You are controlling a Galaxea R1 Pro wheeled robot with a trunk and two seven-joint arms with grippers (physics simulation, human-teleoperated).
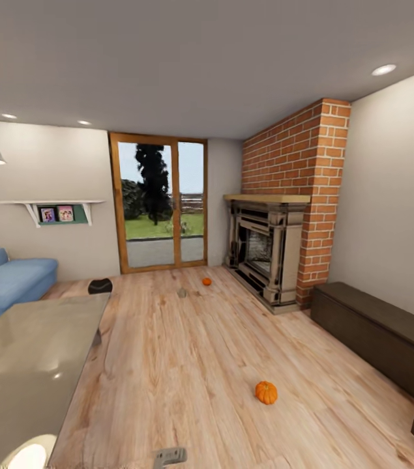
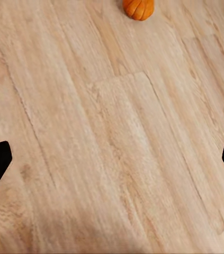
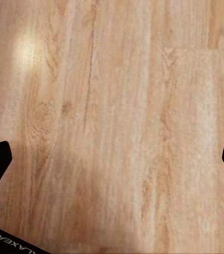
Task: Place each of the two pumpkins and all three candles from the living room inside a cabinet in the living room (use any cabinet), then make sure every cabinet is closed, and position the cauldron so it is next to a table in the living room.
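One pumpkin (image 1: 266, 392) sits on the plank floor (image 1: 187, 365) between table (image 1: 30, 365) and cabinet (image 1: 376, 332) — another (image 1: 207, 281) lies near the fireplace (image 1: 265, 251), a candle (image 1: 182, 293) beside it. The cauldron (image 1: 100, 285) rests past the table's far end. Both grippers — left (image 2: 112, 164), right (image 3: 112, 164) — spread wide, empty.

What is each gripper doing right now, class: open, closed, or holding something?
Left gripper: open, fingers spread wide over bare floor, holding nothing.
Right gripper: open, fingers spread wide over bare floor, holding nothing.
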